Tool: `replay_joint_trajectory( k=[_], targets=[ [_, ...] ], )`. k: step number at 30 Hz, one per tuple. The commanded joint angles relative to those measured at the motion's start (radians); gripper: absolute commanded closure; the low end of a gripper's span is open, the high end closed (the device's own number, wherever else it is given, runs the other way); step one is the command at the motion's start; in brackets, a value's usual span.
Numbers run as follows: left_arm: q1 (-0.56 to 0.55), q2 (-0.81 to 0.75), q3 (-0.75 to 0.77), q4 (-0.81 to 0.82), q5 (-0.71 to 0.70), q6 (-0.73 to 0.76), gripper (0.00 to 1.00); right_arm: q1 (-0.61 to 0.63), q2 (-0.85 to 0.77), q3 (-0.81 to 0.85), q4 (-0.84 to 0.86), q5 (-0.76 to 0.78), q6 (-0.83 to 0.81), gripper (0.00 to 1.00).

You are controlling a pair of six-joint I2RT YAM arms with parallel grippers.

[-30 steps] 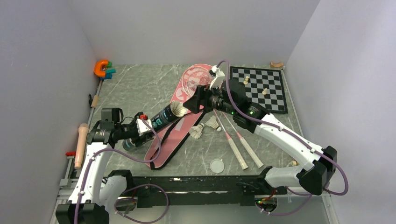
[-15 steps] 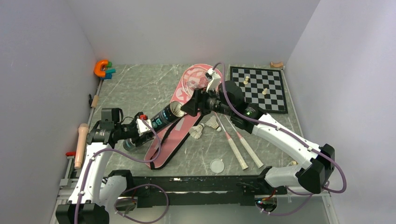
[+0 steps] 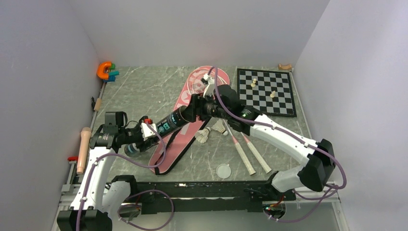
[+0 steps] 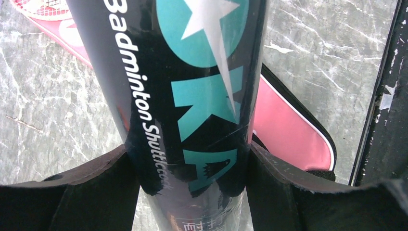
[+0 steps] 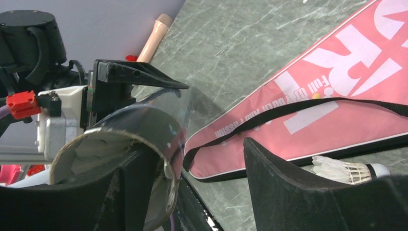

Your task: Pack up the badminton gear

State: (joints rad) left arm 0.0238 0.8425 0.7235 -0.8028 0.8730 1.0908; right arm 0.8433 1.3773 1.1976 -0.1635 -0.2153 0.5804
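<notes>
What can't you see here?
Top view: open end of the black tube, covered by the right gripper.
Top view: heads of the rackets, partly under the right arm.
Left wrist view: both tube ends, cut off by the frame.

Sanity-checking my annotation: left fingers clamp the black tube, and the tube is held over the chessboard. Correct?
Not quite. The left fingers do clamp the black tube, but it is held over the pink racket bag, not the chessboard, which lies apart at the table's far right. The top external view shows this.
</notes>
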Motion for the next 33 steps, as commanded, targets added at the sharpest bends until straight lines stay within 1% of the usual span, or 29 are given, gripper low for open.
replay_joint_trajectory(
  k=[1, 4, 6, 8, 12, 17, 20, 22, 24, 29, 31, 33],
  targets=[
    [-0.007, 0.000, 0.040, 0.030, 0.065, -0.003, 0.85, 0.015, 0.049, 0.069, 0.024, -0.027, 0.011, 0.30],
    [-0.007, 0.003, 0.020, 0.047, 0.054, -0.016, 0.85, 0.004, 0.064, 0.143, -0.041, -0.020, -0.001, 0.24],
    [-0.007, 0.005, -0.007, 0.073, 0.021, -0.034, 0.85, -0.019, 0.025, 0.179, -0.088, 0.013, -0.020, 0.18],
    [-0.007, 0.013, -0.032, 0.098, -0.013, -0.054, 0.85, -0.057, -0.032, 0.183, -0.123, 0.044, -0.029, 0.14],
    [-0.007, 0.021, -0.063, 0.110, -0.056, -0.072, 0.86, -0.118, -0.112, 0.161, -0.210, 0.111, -0.038, 0.09],
    [-0.007, -0.006, -0.098, 0.120, -0.095, -0.066, 0.84, -0.150, -0.159, 0.061, -0.288, 0.224, -0.027, 0.09],
    [-0.007, -0.023, -0.107, 0.110, -0.138, -0.060, 0.85, -0.160, -0.158, -0.032, -0.297, 0.290, -0.002, 0.11],
    [-0.007, -0.022, -0.109, 0.092, -0.160, -0.057, 0.87, -0.159, -0.115, -0.059, -0.314, 0.340, 0.018, 0.14],
    [-0.007, -0.022, -0.113, 0.076, -0.163, -0.057, 0.87, -0.158, -0.034, -0.052, -0.343, 0.404, 0.033, 0.16],
    [-0.005, -0.068, -0.142, 0.051, -0.132, -0.028, 0.87, -0.156, 0.197, 0.029, -0.398, 0.517, 0.056, 0.20],
    [-0.005, -0.090, -0.157, 0.036, -0.131, 0.014, 0.87, -0.156, 0.269, 0.066, -0.409, 0.553, 0.061, 0.20],
    [-0.005, -0.102, -0.167, 0.040, -0.139, 0.020, 0.87, -0.158, 0.331, 0.099, -0.420, 0.581, 0.064, 0.20]
  ],
)
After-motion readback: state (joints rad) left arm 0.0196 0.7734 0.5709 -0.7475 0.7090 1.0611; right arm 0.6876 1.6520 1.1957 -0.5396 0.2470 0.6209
